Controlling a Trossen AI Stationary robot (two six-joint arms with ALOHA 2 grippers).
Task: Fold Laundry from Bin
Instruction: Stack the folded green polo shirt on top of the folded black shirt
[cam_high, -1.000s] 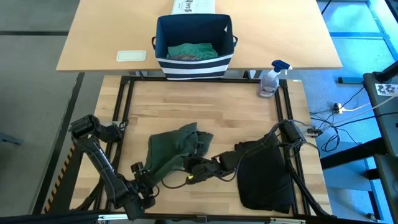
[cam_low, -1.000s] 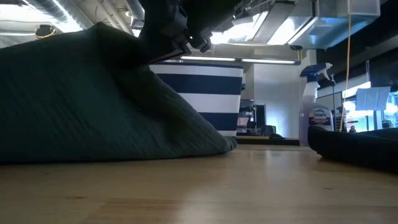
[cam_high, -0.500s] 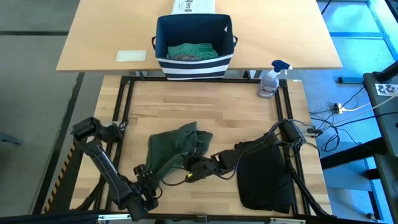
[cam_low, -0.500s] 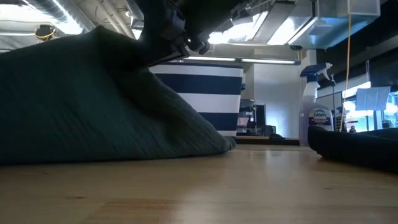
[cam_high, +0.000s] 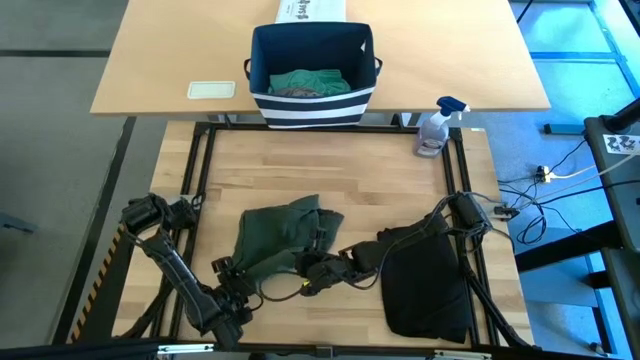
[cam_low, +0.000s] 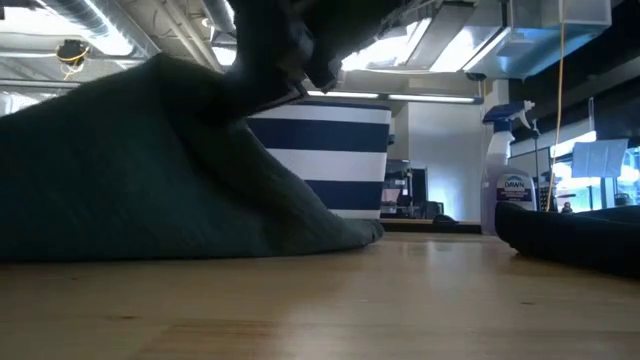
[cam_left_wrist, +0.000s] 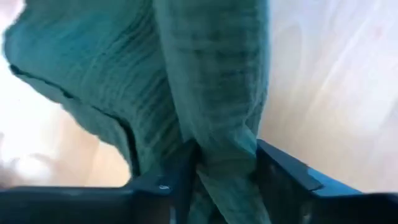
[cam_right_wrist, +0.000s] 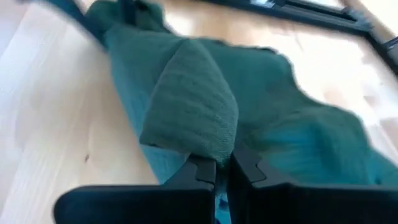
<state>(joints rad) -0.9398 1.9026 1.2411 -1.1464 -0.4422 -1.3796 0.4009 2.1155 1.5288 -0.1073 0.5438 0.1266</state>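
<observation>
**Right claw pinching the dark green garment at the near edge, left claw closing on it**

I'm looking down my left claw (cam_left_wrist: 227, 168) right now: its two fingers (cam_left_wrist: 283, 177) are closing around a bunched fold of the dark green garment (cam_high: 280, 235), ribbed cloth between them. From above, that left claw (cam_high: 235, 285) sits at the garment's near-left corner, low over the worktop (cam_high: 330, 180).

Over to my right claw (cam_right_wrist: 222, 168): fingers pressed together on a rolled hem of the same green cloth, which humps up just past the tips. In the high view the right claw (cam_high: 312, 275) is at the garment's near-right edge, near the left claw, with the cloth spread away from both toward the far side of the worktop.

At table height the green garment (cam_low: 150, 170) rises as a big sloping mound, one arm's dark hardware coming down into its peak.

Just beside the right arm lies a black garment (cam_high: 425, 280), flat on the worktop's right side; I see its edge low in the level view too.

Farther out, the bin (cam_high: 312, 75) stands on the second, far worktop, well apart from the claws, with teal-green laundry (cam_high: 308, 82) inside. A spray bottle (cam_high: 436, 128) stands to its right, a white box (cam_high: 310, 10) sits behind the bin, and a pale flat pad (cam_high: 211, 90) lies to the bin's left.
</observation>
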